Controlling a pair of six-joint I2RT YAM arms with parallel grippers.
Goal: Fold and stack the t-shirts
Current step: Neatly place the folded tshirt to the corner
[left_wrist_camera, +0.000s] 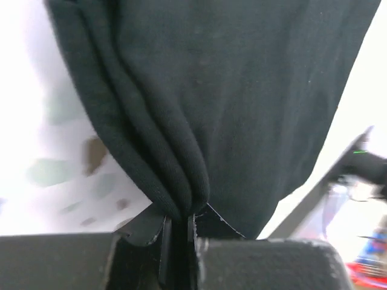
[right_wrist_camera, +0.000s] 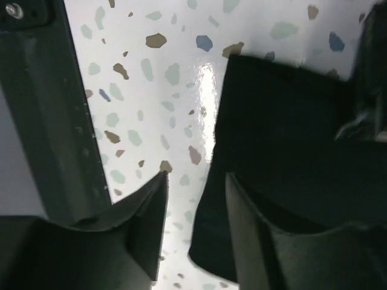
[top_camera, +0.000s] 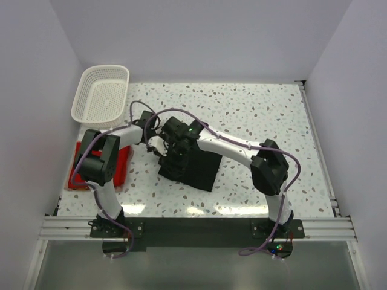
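Note:
The black t-shirt [top_camera: 202, 169] lies folded in the middle of the speckled table. My left gripper [top_camera: 157, 147] is at its far left corner, and in the left wrist view it [left_wrist_camera: 178, 220] is shut on a bunched fold of the black t-shirt [left_wrist_camera: 242, 90]. My right gripper [top_camera: 173, 151] hangs over the same edge. In its own view it [right_wrist_camera: 196, 175] stands open, nothing between its fingers, with the black t-shirt [right_wrist_camera: 290, 139] lying beside and behind the right finger. The red t-shirt [top_camera: 123, 164] lies at the table's left edge, partly hidden under the left arm.
A white lattice basket [top_camera: 101, 92] stands at the far left corner. White walls close in the table on three sides. A metal rail [top_camera: 193, 226] runs along the near edge by the arm bases.

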